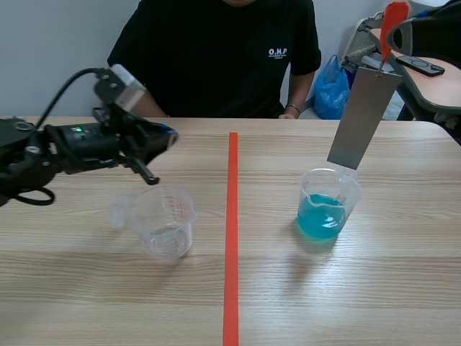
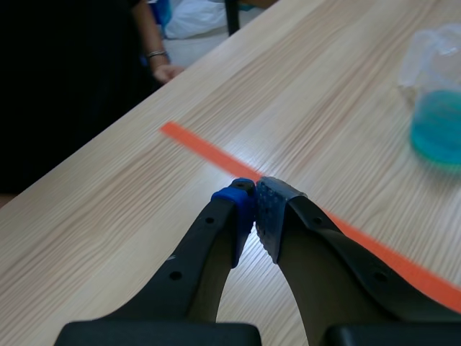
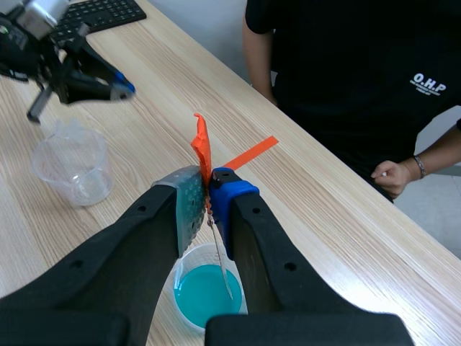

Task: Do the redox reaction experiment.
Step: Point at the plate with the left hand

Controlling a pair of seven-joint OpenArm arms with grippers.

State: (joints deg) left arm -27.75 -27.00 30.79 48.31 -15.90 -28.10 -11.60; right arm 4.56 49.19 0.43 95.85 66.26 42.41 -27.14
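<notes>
Scene: right gripper pinches the metal strip by its red tab, hung over the blue beaker at the right, prob. for dipping.
Left wrist: left gripper closed on nothing, in motion, clear.
Right wrist: strip points into the beaker's mouth; the empty beaker sits well left.

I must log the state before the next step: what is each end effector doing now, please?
Left end effector: closed, holding nothing.
Right end effector: closed on the metal strip, by its orange-red tab.
</notes>
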